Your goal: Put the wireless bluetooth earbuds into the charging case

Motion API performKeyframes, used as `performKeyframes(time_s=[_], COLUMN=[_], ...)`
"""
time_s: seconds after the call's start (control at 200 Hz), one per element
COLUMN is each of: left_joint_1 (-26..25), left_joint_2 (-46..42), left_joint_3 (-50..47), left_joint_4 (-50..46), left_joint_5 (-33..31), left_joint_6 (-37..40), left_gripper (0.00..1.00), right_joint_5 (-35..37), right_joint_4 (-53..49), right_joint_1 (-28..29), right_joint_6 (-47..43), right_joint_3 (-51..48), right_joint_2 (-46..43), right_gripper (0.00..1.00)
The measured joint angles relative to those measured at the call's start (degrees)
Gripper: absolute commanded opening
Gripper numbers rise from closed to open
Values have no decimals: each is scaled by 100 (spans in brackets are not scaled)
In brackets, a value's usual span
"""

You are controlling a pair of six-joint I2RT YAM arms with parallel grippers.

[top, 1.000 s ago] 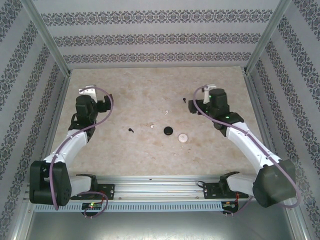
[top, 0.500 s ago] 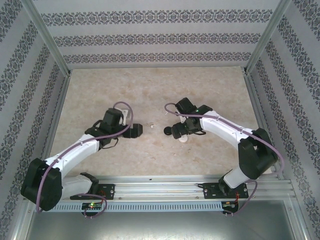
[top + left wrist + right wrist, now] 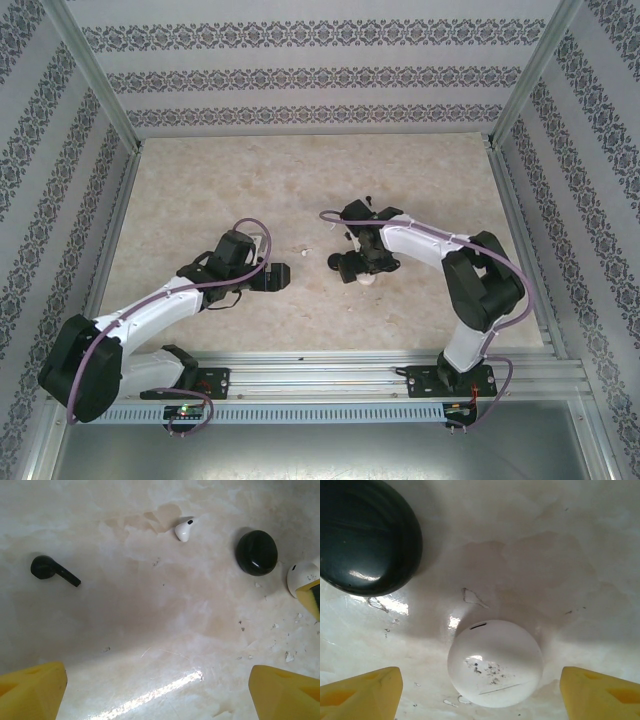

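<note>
The white case (image 3: 495, 663) is the nearer of the two. It is round and it is shut, so I cannot see inside. It has a thin line and some gray smudges on top. The right claw (image 3: 480, 694) hangs right over it with its yellow fingers (image 3: 362, 692) spread wide. One finger is on each side of the case, and neither touches it. The claw holds nothing.

Just past the white case sits the black case (image 3: 367, 537). It is round, smooth and shiny. It is shut too, so what is in it is hidden. The two cases are near each other but do not touch.

The left claw (image 3: 159, 694) is off to the left, and it is spread wide as well. There is only bare table between its fingers.

The earbuds are not in a case. A black earbud (image 3: 52, 571) lies on its side on the table, in front of the left claw. A white earbud (image 3: 184, 529) lies farther on, between the black earbud and the black case.

At the near edge, a metal rail (image 3: 300, 372) holds both arms. The table (image 3: 200, 200) is pale tan, like stone, with a bright streak of light and tiny white crumbs. Past the table stand walls (image 3: 300, 80) with gray flower stripes and metal posts (image 3: 95, 75) in the corners.
</note>
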Motion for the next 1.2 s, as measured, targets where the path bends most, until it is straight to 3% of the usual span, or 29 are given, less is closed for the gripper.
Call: performKeyframes(time_s=[0.245, 0.495, 0.834, 1.199], left_joint_1=[0, -2, -2, -2], left_joint_2=[-31, -57, -11, 74], left_joint_3=[0, 0, 0, 0], left_joint_4=[0, 0, 0, 59], left_joint_5=[-37, -44, -79, 446], left_joint_6=[-48, -107, -107, 37], left_gripper=[94, 94, 93, 86], right_joint_5=[-474, -553, 160, 240], right_joint_4=[57, 131, 7, -190], right_joint_1=[188, 654, 686, 796], right_joint_6=[-227, -474, 990, 92], right_joint_3=[313, 586, 586, 634], right_joint_2=[437, 407, -413, 214], right_gripper=[78, 83, 84, 85])
